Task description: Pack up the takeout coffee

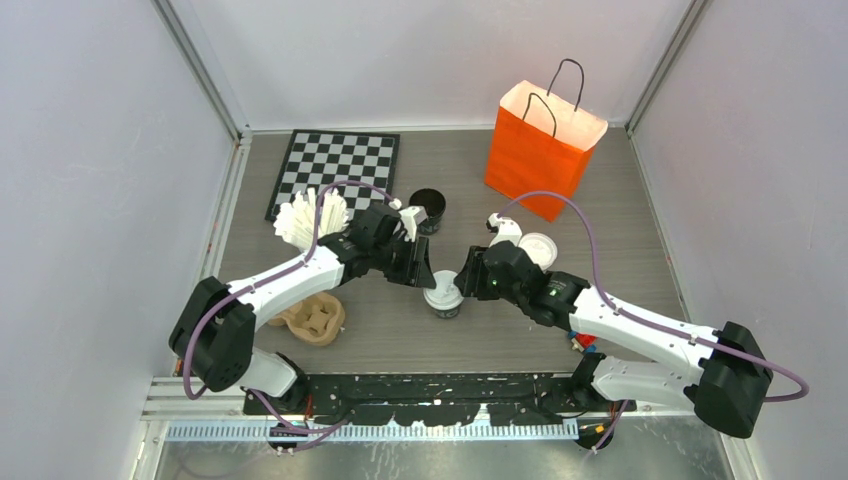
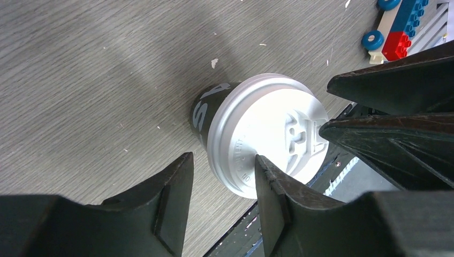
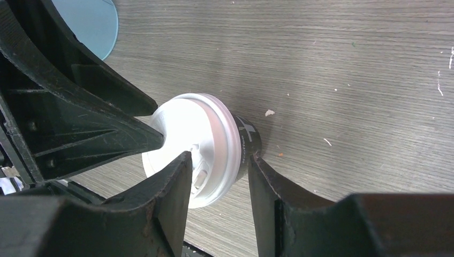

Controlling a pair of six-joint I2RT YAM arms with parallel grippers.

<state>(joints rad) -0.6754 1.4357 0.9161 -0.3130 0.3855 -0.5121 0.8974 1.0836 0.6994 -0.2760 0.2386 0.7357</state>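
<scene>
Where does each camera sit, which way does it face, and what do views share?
Top external: above, behind the bases, looking down on the grey wooden table; left arm and right arm show.
Left wrist: on that arm, looks down past the left claw at the white-lidded black paper cup; right claw shows at right.
Right wrist: on that arm, looks down past the right claw at that cup; left claw shows at left.
Shared: all show that cup.
</scene>
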